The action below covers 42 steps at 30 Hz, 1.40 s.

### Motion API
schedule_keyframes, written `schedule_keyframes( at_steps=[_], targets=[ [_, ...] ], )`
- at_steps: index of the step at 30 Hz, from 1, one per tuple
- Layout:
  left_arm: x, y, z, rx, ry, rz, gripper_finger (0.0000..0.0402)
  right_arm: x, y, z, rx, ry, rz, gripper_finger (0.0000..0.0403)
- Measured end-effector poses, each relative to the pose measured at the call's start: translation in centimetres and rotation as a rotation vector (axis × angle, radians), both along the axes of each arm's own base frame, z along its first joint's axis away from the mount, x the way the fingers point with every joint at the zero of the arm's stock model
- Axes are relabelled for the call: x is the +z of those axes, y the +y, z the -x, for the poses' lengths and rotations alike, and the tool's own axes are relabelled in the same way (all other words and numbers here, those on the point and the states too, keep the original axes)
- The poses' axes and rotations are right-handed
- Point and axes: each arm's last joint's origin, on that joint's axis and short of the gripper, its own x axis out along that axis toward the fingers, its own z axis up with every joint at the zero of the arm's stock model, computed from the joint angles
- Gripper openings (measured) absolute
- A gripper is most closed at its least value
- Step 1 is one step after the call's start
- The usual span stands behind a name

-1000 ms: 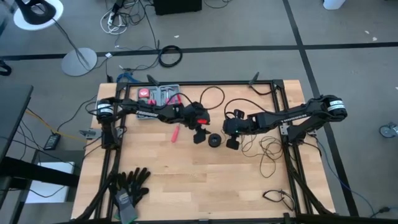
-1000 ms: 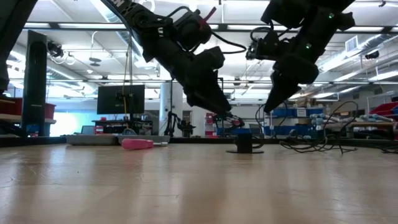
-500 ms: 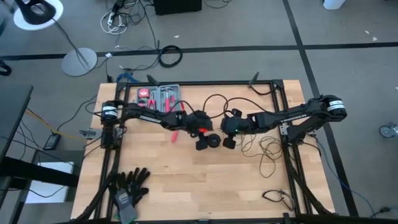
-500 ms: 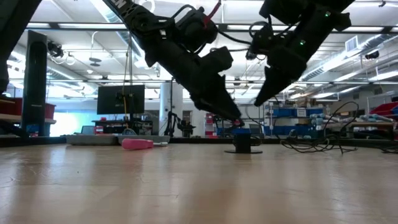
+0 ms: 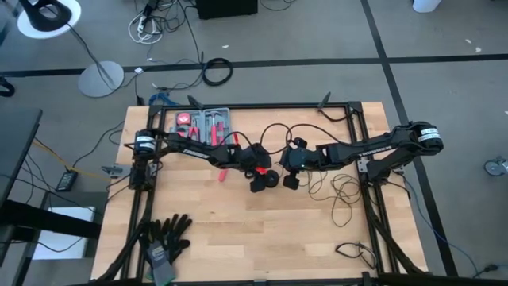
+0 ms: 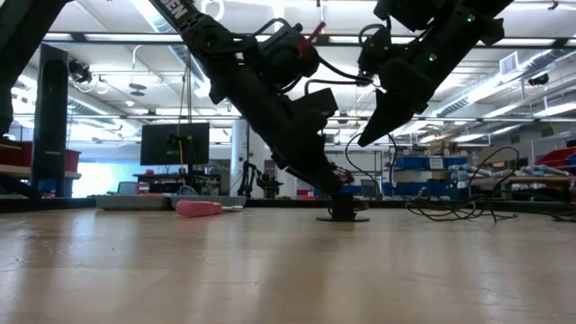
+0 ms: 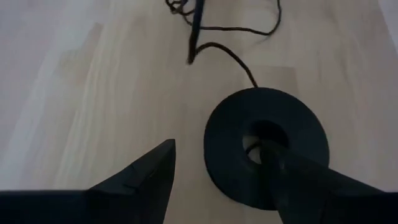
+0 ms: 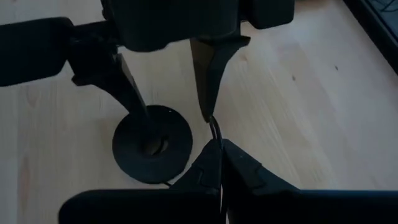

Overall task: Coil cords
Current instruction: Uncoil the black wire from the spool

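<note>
The cords are one thin black wire [image 5: 274, 129] running up to my right gripper, with loose loops [image 5: 341, 192] at the right. It ends at a round black puck [image 5: 271, 179] with a centre hole, lying flat at mid-table. My left gripper [image 5: 266, 182] reaches in from the left and stands open at the puck [image 7: 266, 146]. Just right of the puck, my right gripper [image 5: 290, 181] is shut on the wire. In the low view it [image 6: 364, 139] hangs above the puck [image 6: 342, 214]. My left gripper [image 7: 217, 148] slants down from the table's left. One fingertip [image 7: 268, 152] is in the puck's centre hole [image 8: 152, 146] and the other finger [image 8: 208, 81] stands outside the rim, over bare wood. Whether the inner finger presses on the hole's wall, I cannot tell. My right gripper [image 8: 217, 144] pinches the wire [image 8: 214, 127] between its two fingertips, a short way from the puck. It slants down from the table's right. From the fingers the wire [image 6: 349, 171] curves slack down to the puck.
A pink-handled tool [image 5: 225, 168] lies left of the left gripper, and a tray of tools [image 5: 202, 121] sits at the far left. Black gloves [image 5: 164, 238] lie at the near left corner, and another small cable bundle [image 5: 355, 253] at the near right. A black frame [image 5: 361, 127] borders the table.
My left gripper has come down and toward the table's right onto the puck, staying open, and one finger now stands in the puck's hole. My right gripper has tipped, so its shut fingertips sit a little higher and closer to the left arm.
</note>
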Motion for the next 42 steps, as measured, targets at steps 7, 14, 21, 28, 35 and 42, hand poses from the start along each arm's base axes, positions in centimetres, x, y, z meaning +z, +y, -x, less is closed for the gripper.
schedule_keyframes(
  at_steps=[7,14,21,28,35,42],
  targets=[
    [0.1,0.7,0.4,0.075,0.040,-0.064,0.0239,-0.2,0.1,0.2,-0.016,0.017,-0.018,0.0001],
    [0.7,2.9,1.8,0.165,0.130,-0.078,0.0239,-1.4,1.8,2.1,-0.098,0.201,-0.040,0.0001],
    [0.4,5.0,2.9,0.219,0.210,-0.058,0.0239,-2.3,3.9,5.4,-0.236,0.433,-0.064,0.0000],
    [0.3,5.6,3.2,0.241,0.222,-0.048,0.0239,-1.9,4.4,9.1,-0.558,0.578,0.038,0.0000],
    [0.3,5.7,3.3,0.246,0.224,-0.048,0.0239,-1.8,4.1,7.6,-0.583,0.298,0.171,0.0002],
    [0.3,5.6,3.3,0.246,0.224,-0.047,0.0239,-1.7,3.5,2.9,-0.282,0.084,0.145,0.0002]
  ],
)
